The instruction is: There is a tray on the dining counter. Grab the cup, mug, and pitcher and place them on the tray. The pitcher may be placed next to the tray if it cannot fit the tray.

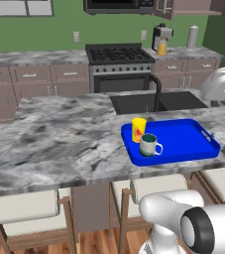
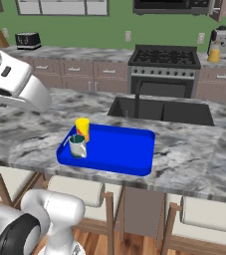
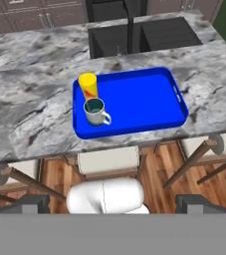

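I've got the cup [image 3: 88,85] and the mug [image 3: 95,111] both standing upright on the tray [image 3: 144,102], tucked at its left end – cup at about eleven o'clock from the mug, the two just beside each other, handle pointing toward the open blue floor. The tray sits on the dining counter [image 1: 59,144] near its front edge, with stools [image 1: 27,208] under the lip. So two of three look done, I'd say. The pitcher [image 1: 162,48] is what's left – it's way off at one o'clock in the left base view, on the back worktop by the coffee machine [image 1: 161,34]. My gripper [image 3: 112,201] hangs back over the stools, jaws spread wide, nothing in them. Between me and that pitcher: the sink [image 1: 156,101] with its dark tap [image 1: 156,89], and the stove [image 1: 119,62] alongside. I reckon I'll have to drive round.
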